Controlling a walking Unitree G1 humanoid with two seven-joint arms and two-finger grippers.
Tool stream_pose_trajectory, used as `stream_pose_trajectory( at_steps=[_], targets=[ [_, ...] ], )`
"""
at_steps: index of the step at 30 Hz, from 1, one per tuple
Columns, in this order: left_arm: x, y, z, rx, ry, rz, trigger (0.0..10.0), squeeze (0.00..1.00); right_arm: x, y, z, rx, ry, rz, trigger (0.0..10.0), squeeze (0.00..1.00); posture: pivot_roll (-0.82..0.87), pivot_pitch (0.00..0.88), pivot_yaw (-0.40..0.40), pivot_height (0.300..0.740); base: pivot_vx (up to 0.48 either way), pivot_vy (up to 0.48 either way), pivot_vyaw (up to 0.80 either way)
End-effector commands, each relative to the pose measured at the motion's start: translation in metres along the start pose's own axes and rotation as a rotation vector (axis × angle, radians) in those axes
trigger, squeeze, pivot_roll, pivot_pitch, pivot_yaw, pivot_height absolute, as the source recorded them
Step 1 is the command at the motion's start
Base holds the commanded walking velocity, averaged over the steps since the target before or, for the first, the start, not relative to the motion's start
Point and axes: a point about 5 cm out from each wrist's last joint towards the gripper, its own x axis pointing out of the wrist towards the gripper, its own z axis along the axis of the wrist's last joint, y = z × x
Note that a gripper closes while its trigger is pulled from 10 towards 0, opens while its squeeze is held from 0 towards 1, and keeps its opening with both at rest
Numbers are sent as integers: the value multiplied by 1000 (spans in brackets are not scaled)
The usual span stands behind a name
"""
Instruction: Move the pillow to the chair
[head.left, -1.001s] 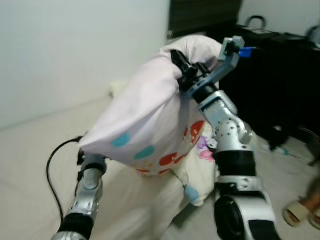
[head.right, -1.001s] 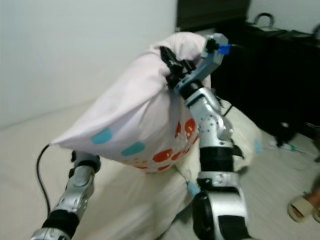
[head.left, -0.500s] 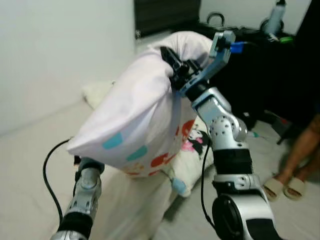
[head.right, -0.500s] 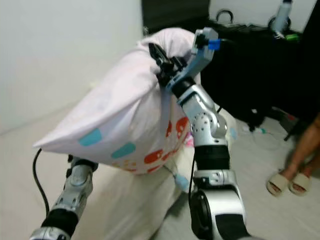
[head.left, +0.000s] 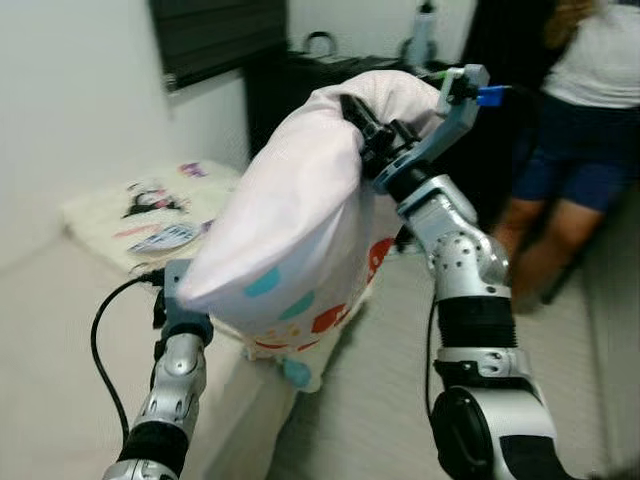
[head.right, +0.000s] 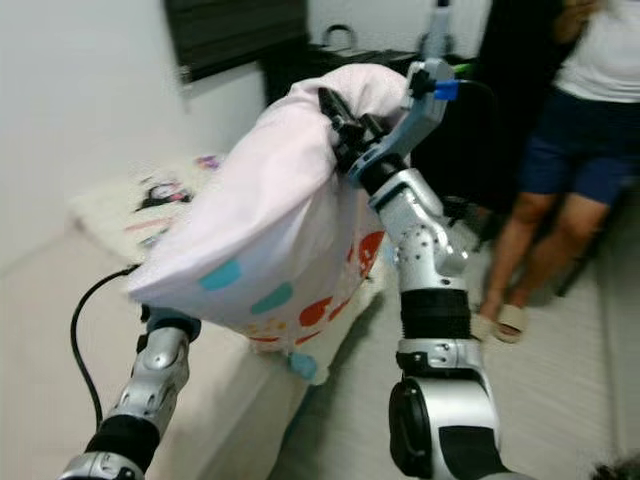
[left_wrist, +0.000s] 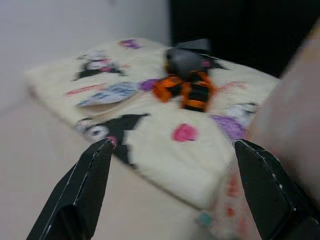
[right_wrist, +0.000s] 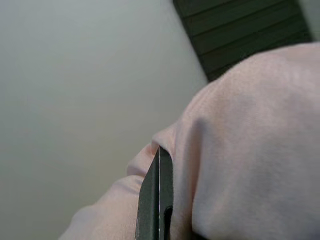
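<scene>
Pillow (head.left: 300, 215) held aloft between both arms above the bed (head.left: 60, 380) edge, long axis slanting: upper end high toward the right arm, lower end with coloured patches down over the left arm. Right pincer (head.left: 362, 125) clamped on pale fabric at the upper end, fingers narrow, fabric bunched around them. Left pincer (left_wrist: 170, 165) spread wide, gripping nothing; pillow's edge lies against one finger. A cartoon-print cushion (left_wrist: 150, 115) lies on the bed. Person (head.left: 570, 130) stands nearby.
</scene>
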Motion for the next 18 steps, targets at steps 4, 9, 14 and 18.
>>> stream_pose_trajectory(
  at_steps=[4,9,14,18],
  targets=[
    [-2,2,-4,8,15,2,10000,0,6,8,18,-35,-80,35,0,0,-79,0,-14,740,0,0,-800],
    [-2,3,-4,8,14,0,10000,0,5,6,19,-41,-80,23,0,0,-76,0,-15,740,0,0,-800],
    [-1,4,-2,9,6,2,10000,0,6,4,20,-42,-84,13,0,0,-74,0,-14,740,0,0,-800],
    [0,6,-1,10,3,6,10000,0,5,3,19,-43,-82,4,0,0,-73,0,-14,740,0,0,-800]
  ],
)
